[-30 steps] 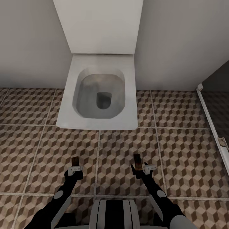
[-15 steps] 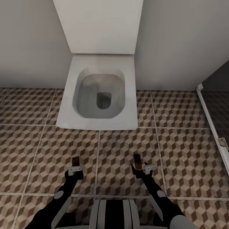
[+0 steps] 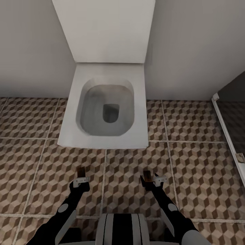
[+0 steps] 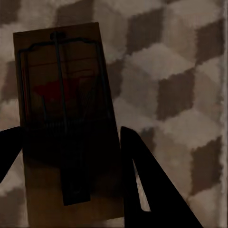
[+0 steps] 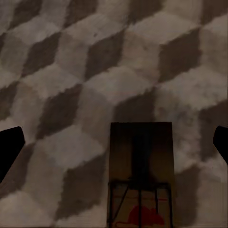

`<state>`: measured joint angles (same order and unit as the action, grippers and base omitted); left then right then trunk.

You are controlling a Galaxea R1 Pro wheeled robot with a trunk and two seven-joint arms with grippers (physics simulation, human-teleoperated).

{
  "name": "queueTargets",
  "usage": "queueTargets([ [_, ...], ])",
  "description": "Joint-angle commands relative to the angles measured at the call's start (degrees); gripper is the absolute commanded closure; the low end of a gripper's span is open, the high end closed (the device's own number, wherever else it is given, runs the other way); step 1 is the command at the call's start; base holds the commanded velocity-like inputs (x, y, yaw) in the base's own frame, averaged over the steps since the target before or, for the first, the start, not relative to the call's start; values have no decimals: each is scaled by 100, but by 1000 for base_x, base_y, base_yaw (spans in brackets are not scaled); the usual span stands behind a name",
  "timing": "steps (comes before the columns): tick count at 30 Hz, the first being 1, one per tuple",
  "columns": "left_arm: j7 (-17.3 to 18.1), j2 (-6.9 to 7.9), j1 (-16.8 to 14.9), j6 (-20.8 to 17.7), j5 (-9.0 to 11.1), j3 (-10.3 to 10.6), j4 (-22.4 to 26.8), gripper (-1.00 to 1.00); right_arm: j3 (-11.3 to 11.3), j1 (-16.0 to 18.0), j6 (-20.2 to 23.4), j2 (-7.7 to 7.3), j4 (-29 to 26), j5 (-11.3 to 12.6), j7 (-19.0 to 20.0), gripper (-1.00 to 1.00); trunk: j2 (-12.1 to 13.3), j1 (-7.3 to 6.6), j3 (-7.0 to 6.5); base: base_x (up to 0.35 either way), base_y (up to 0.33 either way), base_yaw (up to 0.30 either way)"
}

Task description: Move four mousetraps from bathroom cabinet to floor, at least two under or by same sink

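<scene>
The left gripper point(image 3: 81, 177) is hanging low over the bathroom floor point(image 3: 30, 163), its jaws clamped on a mousetrap point(image 4: 66, 137) whose board juts forward past the tips, apparently carried flat for setting down. Beyond, at centre, a toilet point(image 3: 105, 112) is sitting against the far wall. The right gripper point(image 3: 149, 178) is hanging empty over a second mousetrap point(image 5: 141, 175) on the floor; its jaws are looking spread wider than the board.

two mousetraps point(image 3: 81, 172) point(image 3: 147, 176) — one toilet point(image 3: 105, 109)
</scene>
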<state>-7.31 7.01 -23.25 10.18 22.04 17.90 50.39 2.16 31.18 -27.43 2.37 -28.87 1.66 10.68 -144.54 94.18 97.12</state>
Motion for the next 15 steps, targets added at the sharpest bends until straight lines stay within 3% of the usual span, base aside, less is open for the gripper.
queueTargets([
  [1, -60, 10, -4, 28, 37, 43, 9, 100, -1, 2, -16, 0, 5, 19, 22, -100, -1, 2, 3, 262, 0, 0],
  [6, -60, 11, -4, 28, 37, 50, 34, 100, -4, 2, -24, 0, 5, 19, 28, -100, -1, 2, 3, 135, 0, 0],
  [15, -60, 6, -4, 28, 37, 55, 41, 100, -5, 2, -42, -7, 5, 19, 31, -100, -1, 2, 3, 18, 0, 0],
])
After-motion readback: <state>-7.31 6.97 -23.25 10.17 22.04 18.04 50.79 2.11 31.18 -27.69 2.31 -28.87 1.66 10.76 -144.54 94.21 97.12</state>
